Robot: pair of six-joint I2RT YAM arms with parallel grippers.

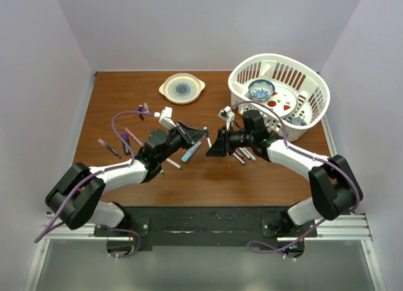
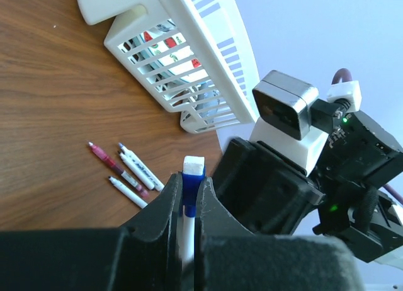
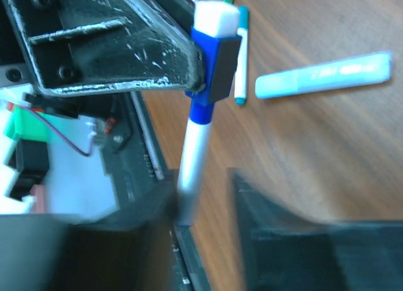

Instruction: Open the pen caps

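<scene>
My left gripper (image 2: 190,189) is shut on the blue pen cap (image 2: 189,179) of a white-barrelled marker with a white end block (image 2: 193,165). In the right wrist view the cap (image 3: 214,64) sits at the left fingertip and the barrel (image 3: 192,159) hangs down from it. My right gripper (image 3: 204,240) is open around the barrel's lower end, which lies by its left finger with a gap to the other. In the top view the left gripper (image 1: 200,135) and the right gripper (image 1: 213,146) meet above mid-table.
A white basket (image 1: 315,89) holding a bowl (image 1: 261,88) stands at the back right, and a plate (image 1: 182,88) at the back. Uncapped markers (image 2: 135,168) lie by the right arm. A light blue highlighter (image 3: 324,74) and several pens (image 1: 126,140) lie on the table.
</scene>
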